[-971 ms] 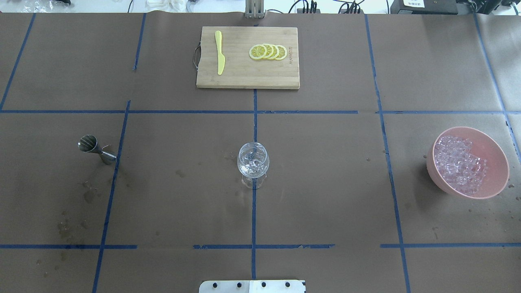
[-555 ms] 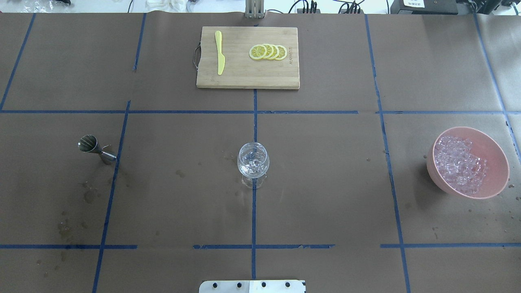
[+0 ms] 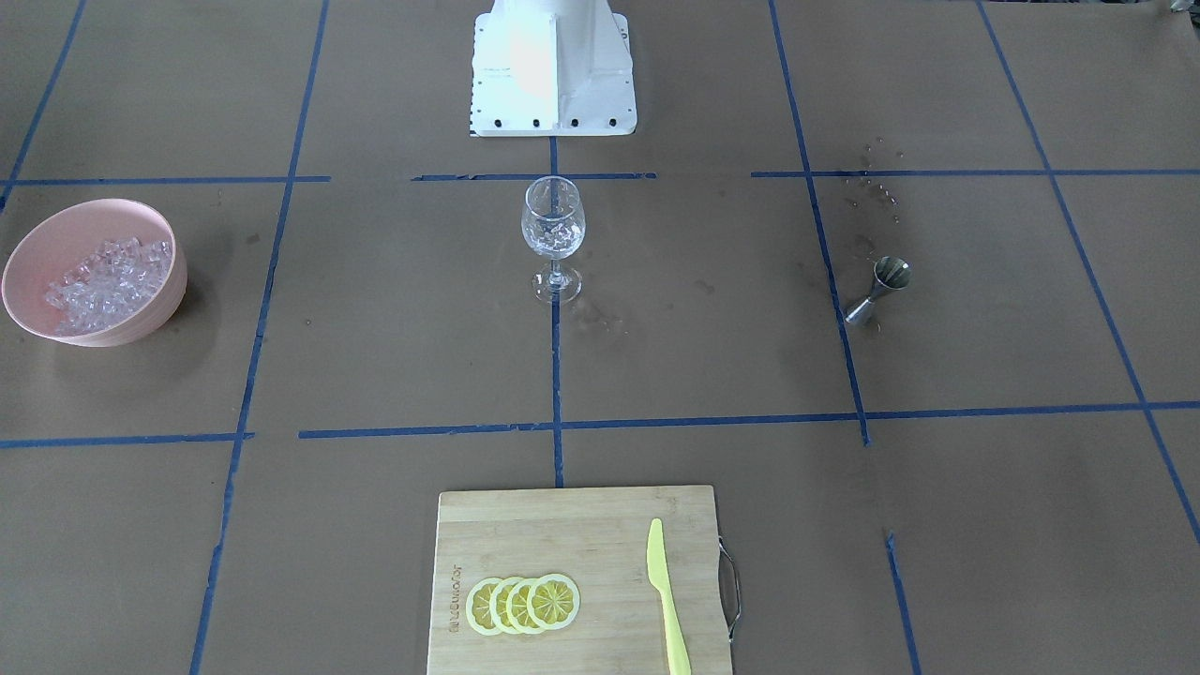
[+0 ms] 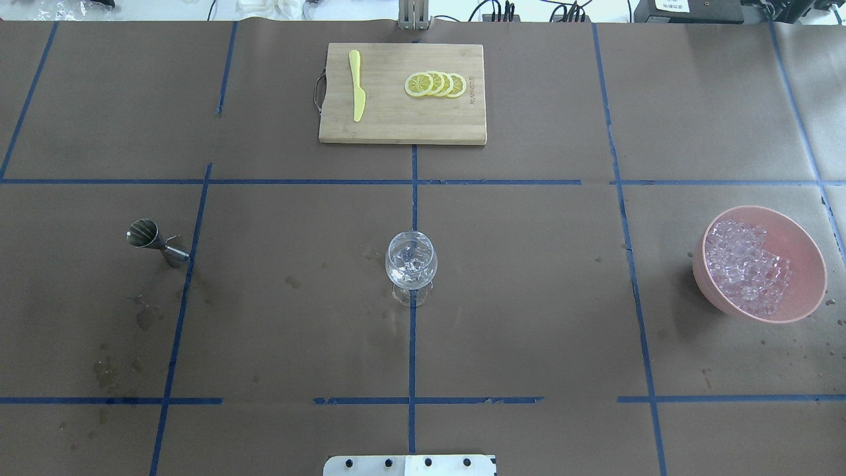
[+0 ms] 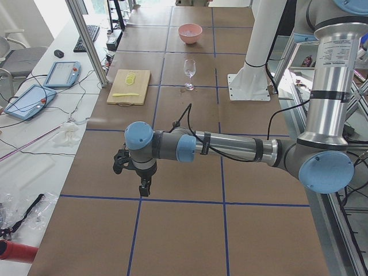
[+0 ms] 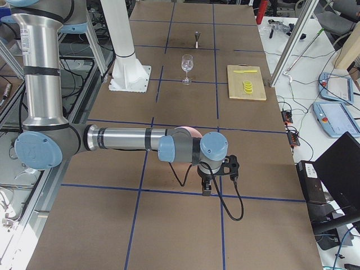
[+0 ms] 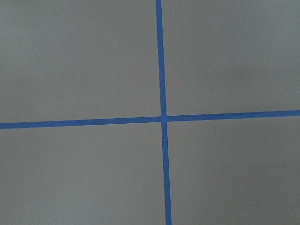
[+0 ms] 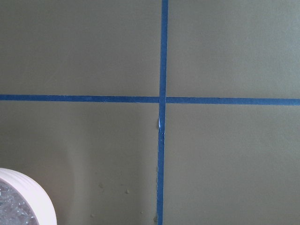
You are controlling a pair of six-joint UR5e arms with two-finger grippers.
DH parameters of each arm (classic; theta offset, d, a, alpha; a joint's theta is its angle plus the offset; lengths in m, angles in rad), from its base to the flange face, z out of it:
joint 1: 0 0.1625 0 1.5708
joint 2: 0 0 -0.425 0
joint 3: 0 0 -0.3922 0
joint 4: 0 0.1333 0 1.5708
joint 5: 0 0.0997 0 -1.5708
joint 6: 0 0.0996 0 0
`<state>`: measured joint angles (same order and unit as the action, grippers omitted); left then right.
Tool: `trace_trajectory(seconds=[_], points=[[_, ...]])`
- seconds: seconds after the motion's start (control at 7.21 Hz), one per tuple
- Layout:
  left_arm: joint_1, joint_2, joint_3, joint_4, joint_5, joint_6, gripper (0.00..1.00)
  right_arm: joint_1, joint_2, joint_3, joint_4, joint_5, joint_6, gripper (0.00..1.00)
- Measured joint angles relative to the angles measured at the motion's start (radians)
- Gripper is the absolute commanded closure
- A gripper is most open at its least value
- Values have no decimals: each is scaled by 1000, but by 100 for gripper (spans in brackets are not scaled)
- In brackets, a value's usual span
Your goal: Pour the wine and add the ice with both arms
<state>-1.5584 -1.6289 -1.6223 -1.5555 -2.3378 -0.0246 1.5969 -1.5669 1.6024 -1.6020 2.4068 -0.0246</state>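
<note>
- Table (image 4: 529, 297): brown paper w/ a blue tape grid; some damp-looking stains on the robot's left side
- Left arm (image 5: 230, 148): stretched high over bare table, well apart from everything. You can't tell if the left gripper (image 5: 144, 187) is apart or together; its wrist cam shows only tape lines
- Right arm (image 6: 124, 139): same pose on the other side, near the bowl. You can't tell the state of the right gripper (image 6: 206, 188) either
- Cutting board (image 4: 396, 125): far edge, w/ lemon slices (image 4: 435, 84) and a yellow knife (image 4: 357, 86). A brand mark runs along one edge, too small to read
- Bowl (image 4: 803, 264): pink, on the robot's right, holding the heap of ice (image 4: 743, 264)
- Wine glass (image 4: 411, 259): upright at centre, some cubes already inside. Prob. fragile and top-heavy, so don't knock the rim
- Jigger (image 4: 155, 242): metal, on the robot's left
- Ice handling: cubes look small, hard, slick and loose. Pinch one near the top of the heap, across flat faces; expect slips
</note>
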Motion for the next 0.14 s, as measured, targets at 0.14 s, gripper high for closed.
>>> trace_trajectory(seconds=[0.14], points=[[0, 0, -2, 0, 0, 0, 0, 0, 0, 0, 0, 0, 0, 0]])
